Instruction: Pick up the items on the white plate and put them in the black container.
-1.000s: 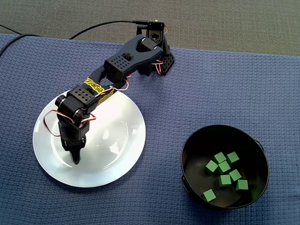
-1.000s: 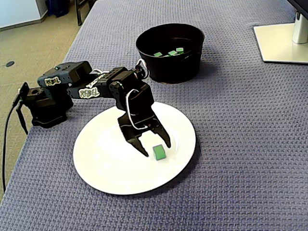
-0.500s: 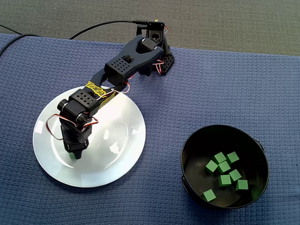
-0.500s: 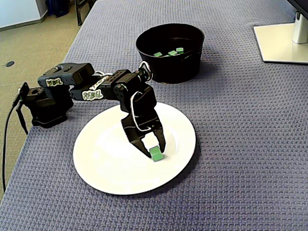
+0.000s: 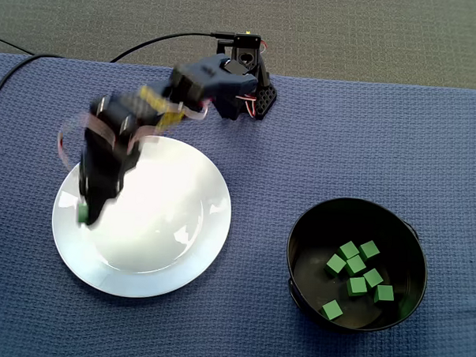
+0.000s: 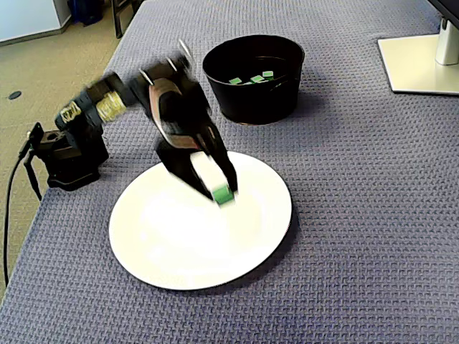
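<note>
Green cube (image 6: 221,194) sits clamped in the motion-blurred claw (image 6: 223,190) above the white plate (image 6: 172,251), outlines smeared.

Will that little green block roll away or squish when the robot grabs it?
Probably not. The green block has flat faces and square corners, so it should sit rather than roll if dropped on the white plate. Pinched between the jaws it looks unsquashed, so it is probably stiff. It is small, so likely light.

The arm (image 6: 172,107) is bent and blurred; its gripper (image 6: 219,190) points down, jaws closed on a green cube (image 6: 222,195)
</note>
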`<state>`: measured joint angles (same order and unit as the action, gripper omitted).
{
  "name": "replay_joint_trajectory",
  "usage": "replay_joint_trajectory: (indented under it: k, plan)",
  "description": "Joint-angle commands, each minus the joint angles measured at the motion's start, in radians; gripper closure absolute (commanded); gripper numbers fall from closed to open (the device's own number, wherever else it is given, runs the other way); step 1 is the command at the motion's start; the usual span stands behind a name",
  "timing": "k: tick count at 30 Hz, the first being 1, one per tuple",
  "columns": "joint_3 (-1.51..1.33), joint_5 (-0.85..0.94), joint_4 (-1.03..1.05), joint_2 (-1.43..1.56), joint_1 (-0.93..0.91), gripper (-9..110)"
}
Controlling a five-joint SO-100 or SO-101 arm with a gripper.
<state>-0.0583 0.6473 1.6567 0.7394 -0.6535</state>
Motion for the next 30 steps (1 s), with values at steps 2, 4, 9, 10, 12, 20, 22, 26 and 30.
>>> replay_joint_trajectory:
  k: [2, 4, 9, 10, 12, 20, 22, 26, 30]
  plan:
    - [-0.184, -0.025, -0.081, 0.515, 0.101, 102]
    - [-0.279, -0.021, -0.109, 0.632, 0.202, 102]
    - [-0.477, -0.063, -0.236, 0.854, 0.468, 102]
    - [-0.499, -0.075, -0.252, 0.882, 0.525, 102]
    - [-0.588, -0.091, -0.310, 0.942, 0.638, 102]
    - [-1.089, -0.048, -0.629, 0.994, 0.989, 102]
    - [-1.201, -0.037, -0.713, 0.959, 1.035, 102]
    - [-1.367, -0.029, -0.864, 0.865, 1.101, 102]
    - [-1.482, -0.025, -0.954, 0.827, 1.152, 102]
